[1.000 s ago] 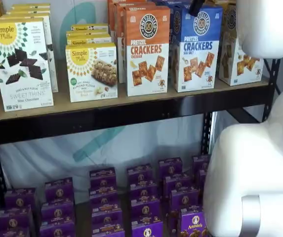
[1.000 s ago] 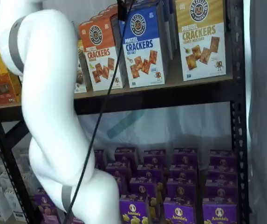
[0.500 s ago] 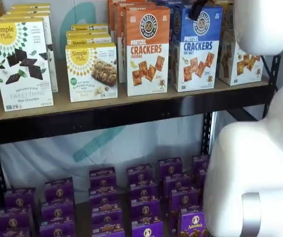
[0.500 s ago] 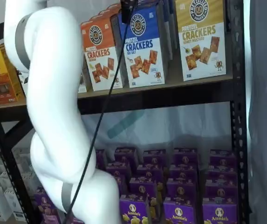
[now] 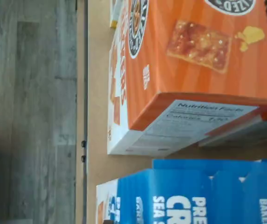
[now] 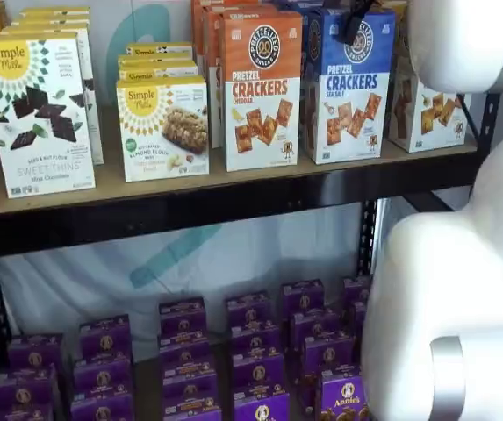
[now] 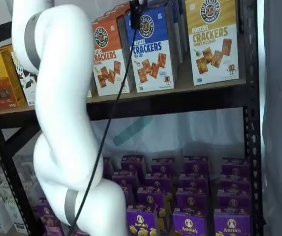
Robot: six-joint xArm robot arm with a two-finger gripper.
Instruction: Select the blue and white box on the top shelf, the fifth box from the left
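The blue and white box [image 6: 349, 88] stands upright on the top shelf [image 6: 233, 195], between an orange cheddar box [image 6: 262, 88] and a yellow-topped box [image 6: 427, 96]. It shows in both shelf views, here too [image 7: 153, 49]. My gripper [image 6: 356, 21] shows only as a black finger tip hanging from above, over the blue box's upper front edge. In a shelf view the gripper [image 7: 136, 14] sits at the box's top left corner with a cable beside it. No gap between the fingers shows. The wrist view looks down on the blue box top [image 5: 189, 196] and the orange box [image 5: 194, 56].
Simple Mills boxes [image 6: 36, 114] fill the shelf's left part. Purple Annie's boxes [image 6: 251, 351] fill the lower shelf. My white arm [image 7: 62, 123] stands in front of the shelves. Black uprights [image 7: 251, 123] frame the right side. Grey floor [image 5: 30, 112] shows past the shelf edge.
The black finger tip has come down a little onto the blue box's upper front. The white arm has shifted only slightly sideways in both shelf views.
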